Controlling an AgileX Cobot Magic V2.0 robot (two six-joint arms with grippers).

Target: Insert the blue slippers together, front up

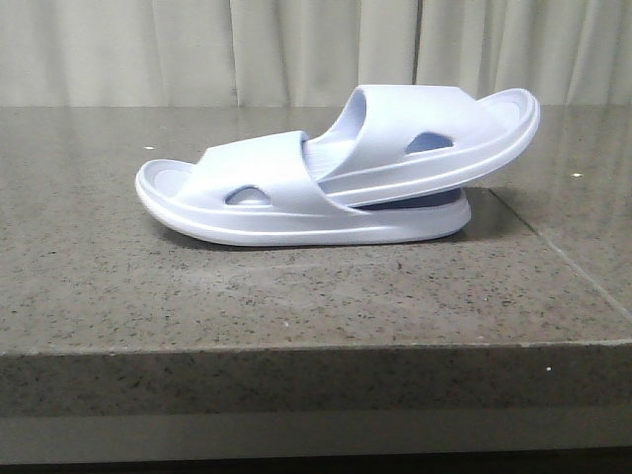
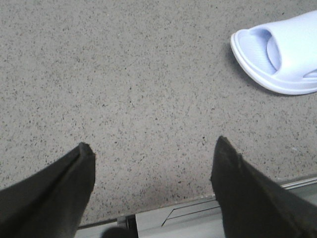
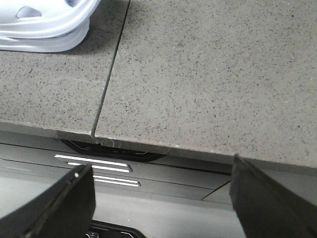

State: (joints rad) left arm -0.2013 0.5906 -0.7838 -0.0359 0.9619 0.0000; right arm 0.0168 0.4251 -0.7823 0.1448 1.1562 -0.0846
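Two pale lavender-blue slippers lie nested on the grey stone table [image 1: 296,296] in the front view. The lower slipper [image 1: 257,193] lies flat with its toe to the left. The upper slipper [image 1: 434,138] has one end pushed under the lower one's strap and tilts up to the right. The lower slipper's toe [image 2: 277,54] shows in the left wrist view; the pair's other end [image 3: 44,29] shows in the right wrist view. My left gripper [image 2: 153,148] is open and empty over the table's front edge. My right gripper [image 3: 161,171] is open and empty, off the table's front edge. Neither gripper shows in the front view.
A seam [image 1: 563,257] between two stone slabs runs along the table's right part and also shows in the right wrist view [image 3: 111,69]. The table's front edge [image 1: 316,346] is near. Pale curtains [image 1: 296,49] hang behind the table. The robot's dark base [image 3: 148,168] lies below the edge.
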